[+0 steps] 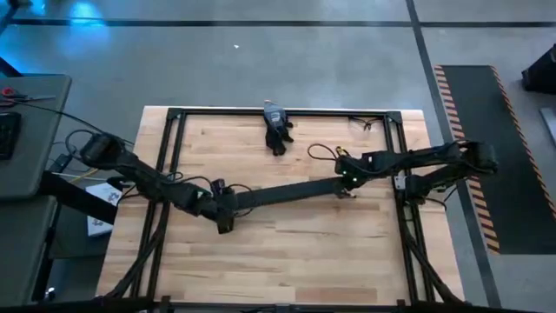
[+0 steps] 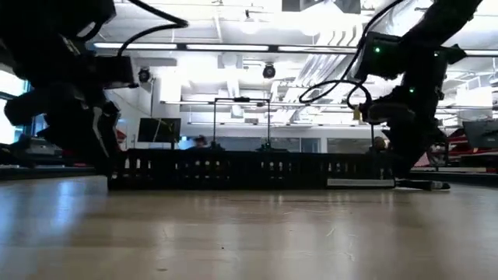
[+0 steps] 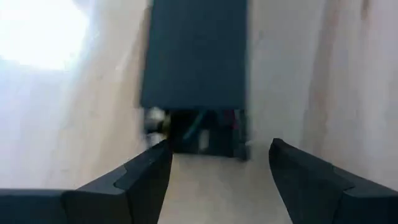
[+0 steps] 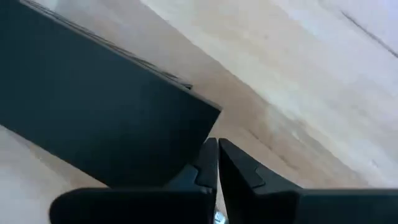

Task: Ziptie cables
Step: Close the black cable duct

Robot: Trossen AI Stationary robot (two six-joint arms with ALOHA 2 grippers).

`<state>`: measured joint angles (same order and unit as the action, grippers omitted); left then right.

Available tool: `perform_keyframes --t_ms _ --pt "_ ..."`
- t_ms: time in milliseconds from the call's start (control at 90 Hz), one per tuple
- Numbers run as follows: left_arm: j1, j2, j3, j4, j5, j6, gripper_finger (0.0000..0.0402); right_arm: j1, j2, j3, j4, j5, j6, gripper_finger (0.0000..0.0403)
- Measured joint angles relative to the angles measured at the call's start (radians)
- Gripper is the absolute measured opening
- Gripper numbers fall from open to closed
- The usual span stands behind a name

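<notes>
The left gripper's [image 3: 214,165] fingers stand apart at the left end of the long black comb-edged plastic duct [image 1: 287,193]. There the thin pale and coloured cables [image 3: 199,127] show inside the duct's open mouth. The duct runs left to right. The right gripper [image 4: 217,163], fingers together, rests at its right end.

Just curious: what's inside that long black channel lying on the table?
Through the duct's open end, the left wrist view shows a few thin wires, pale and coloured. Farther along, the flat lid covers the inside, so nothing more can be seen.
</notes>
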<state>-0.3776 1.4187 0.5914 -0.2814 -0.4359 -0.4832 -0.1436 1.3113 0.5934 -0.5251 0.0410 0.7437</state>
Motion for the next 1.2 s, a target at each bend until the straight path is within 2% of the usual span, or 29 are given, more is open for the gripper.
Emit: perform_keyframes --t_ms 244,533,767,978,1200 --pt "0.011 0.031 0.036 0.011 -0.017 0.031 0.0245 0.032 -0.001 -0.002 -0.092 0.012 0.015 0.0" --pt "0.003 0.018 0.167 -0.24 -0.022 0.04 0.0245 0.062 -0.002 0.001 -0.121 0.017 0.016 0.0" --pt "0.006 0.018 0.167 -0.283 0.046 -0.019 0.0246 0.062 -0.002 0.001 -0.117 0.031 0.011 0.0" --pt "0.012 0.017 0.166 -0.376 0.031 -0.045 0.0253 0.062 -0.002 0.001 -0.115 0.034 0.007 0.0" --pt "0.022 0.016 0.076 -0.321 -0.011 -0.035 0.0253 0.061 -0.002 0.001 -0.09 0.034 -0.004 0.0"
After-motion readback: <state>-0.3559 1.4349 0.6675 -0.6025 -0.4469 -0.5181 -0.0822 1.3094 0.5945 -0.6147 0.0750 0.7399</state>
